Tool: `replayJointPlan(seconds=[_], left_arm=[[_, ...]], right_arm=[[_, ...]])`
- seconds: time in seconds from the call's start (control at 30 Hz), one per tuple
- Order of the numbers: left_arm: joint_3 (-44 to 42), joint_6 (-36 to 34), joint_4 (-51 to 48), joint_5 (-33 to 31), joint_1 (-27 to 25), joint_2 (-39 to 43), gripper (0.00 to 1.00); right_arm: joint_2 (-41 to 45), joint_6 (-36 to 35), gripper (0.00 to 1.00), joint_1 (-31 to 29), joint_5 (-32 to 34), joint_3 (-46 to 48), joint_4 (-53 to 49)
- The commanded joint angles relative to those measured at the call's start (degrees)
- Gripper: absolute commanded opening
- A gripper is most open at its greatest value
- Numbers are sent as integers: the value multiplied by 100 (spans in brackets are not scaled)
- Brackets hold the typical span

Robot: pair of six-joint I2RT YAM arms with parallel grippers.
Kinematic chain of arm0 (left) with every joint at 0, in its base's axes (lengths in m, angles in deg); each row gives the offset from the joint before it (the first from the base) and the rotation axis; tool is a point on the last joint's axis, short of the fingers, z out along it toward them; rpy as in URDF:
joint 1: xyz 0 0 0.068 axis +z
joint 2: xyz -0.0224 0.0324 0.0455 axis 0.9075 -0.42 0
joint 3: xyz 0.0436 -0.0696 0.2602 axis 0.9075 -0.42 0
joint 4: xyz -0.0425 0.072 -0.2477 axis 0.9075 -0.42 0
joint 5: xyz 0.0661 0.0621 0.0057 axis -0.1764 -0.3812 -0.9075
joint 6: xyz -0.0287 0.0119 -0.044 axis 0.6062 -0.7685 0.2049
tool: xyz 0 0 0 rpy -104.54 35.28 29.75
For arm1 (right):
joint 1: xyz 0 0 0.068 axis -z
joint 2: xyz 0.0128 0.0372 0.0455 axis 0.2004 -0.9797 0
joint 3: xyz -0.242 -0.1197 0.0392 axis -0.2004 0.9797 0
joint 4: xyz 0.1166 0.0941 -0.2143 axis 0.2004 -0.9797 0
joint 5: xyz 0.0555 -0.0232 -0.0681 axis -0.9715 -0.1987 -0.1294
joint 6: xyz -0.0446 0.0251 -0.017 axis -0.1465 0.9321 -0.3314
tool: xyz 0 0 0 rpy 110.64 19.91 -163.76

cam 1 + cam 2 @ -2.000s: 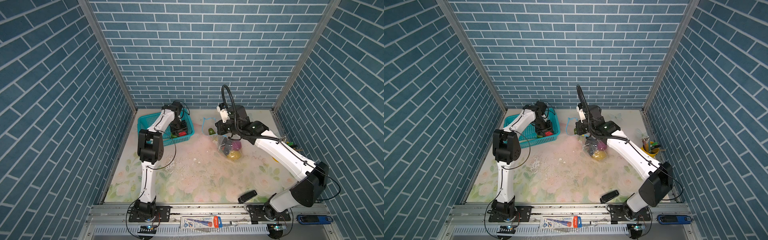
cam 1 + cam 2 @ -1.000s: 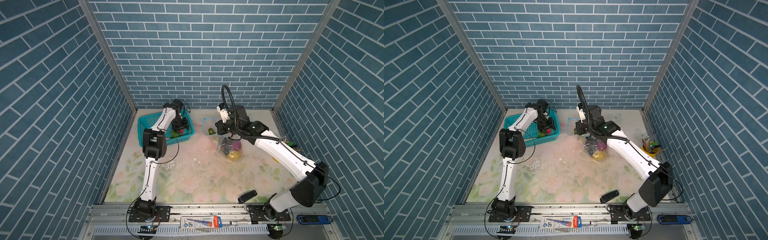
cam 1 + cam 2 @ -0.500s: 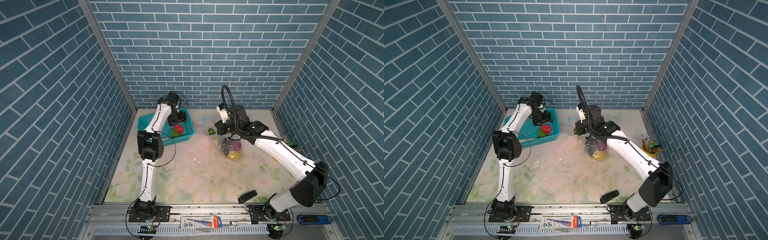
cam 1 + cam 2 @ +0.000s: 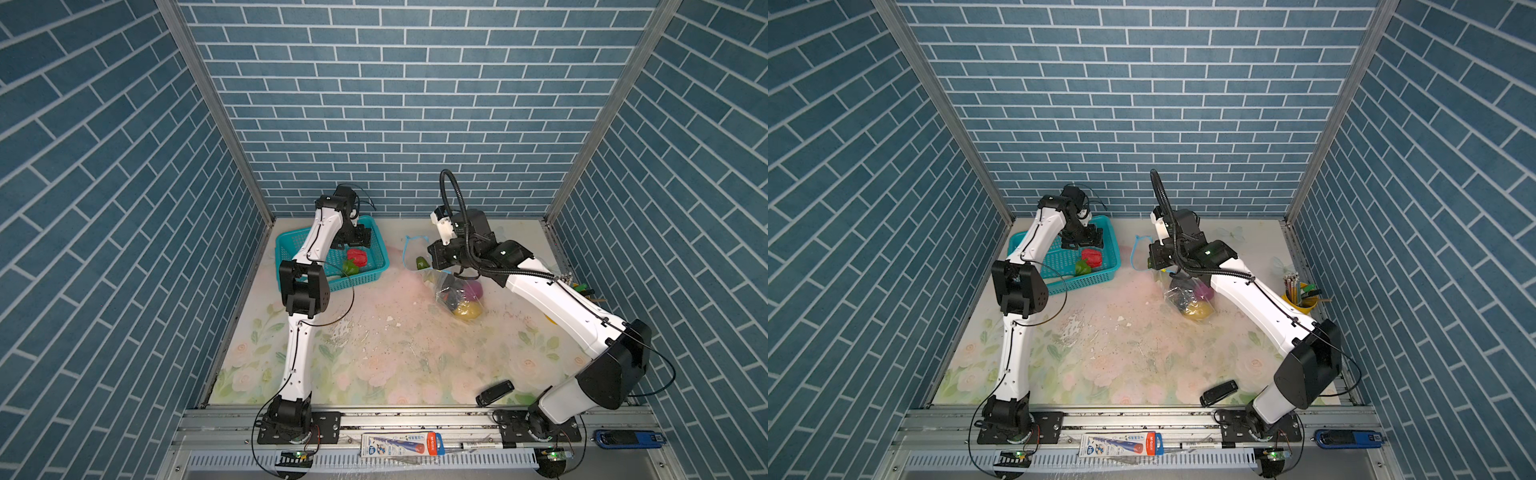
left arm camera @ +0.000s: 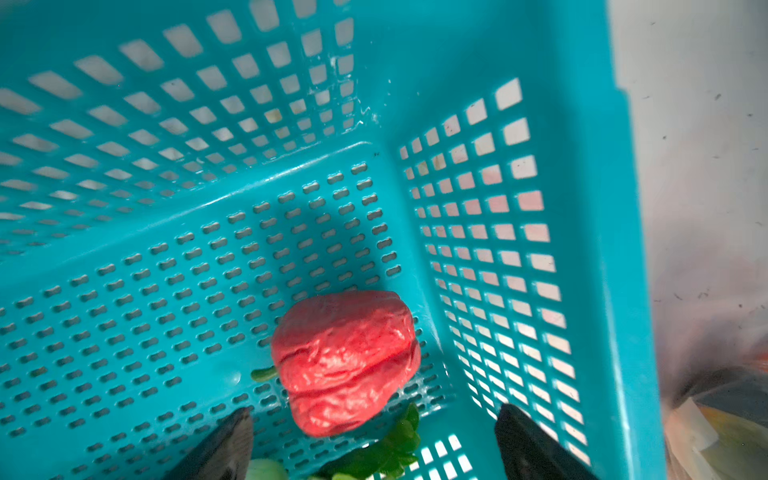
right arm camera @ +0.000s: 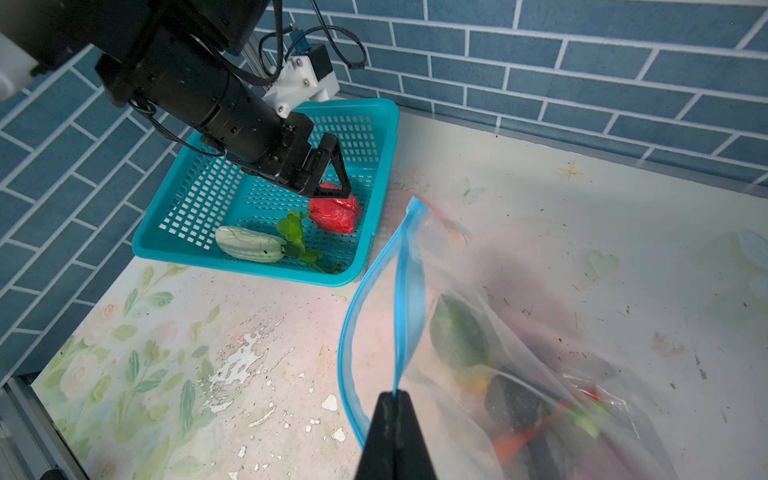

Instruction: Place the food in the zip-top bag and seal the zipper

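Left wrist view, left tool [image 5: 376, 434] wide above red pepper [image 5: 345, 361] in basket [image 5: 602, 249], right tool [image 6: 392, 397] pinching zipper [image 6: 409, 266], zip-top bag [image 4: 446, 286] at basket's three o'clock

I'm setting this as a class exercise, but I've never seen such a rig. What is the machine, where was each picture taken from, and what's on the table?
Two white robot arms stand at a table's edge. Two pictures look down from overhead; two come from cameras on the arms' wrists. The left gripper hangs open over a red pepper in a teal basket. The right gripper is pinched shut on the blue zipper of a clear bag holding toy food.
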Motion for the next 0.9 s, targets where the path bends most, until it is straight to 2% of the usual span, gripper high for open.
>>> replayJointPlan(seconds=[0.0, 0.43, 0.87], left_arm=[[137, -106, -289, 62, 7, -225, 93], [-27, -7, -238, 536, 27, -476, 95], [-222, -27, -232, 395, 162, -492, 96]], right_arm=[[-33, 90, 0, -36, -29, -272, -71], [-44, 82, 0, -52, -36, -324, -115], [-5, 46, 0, -54, -18, -299, -115]])
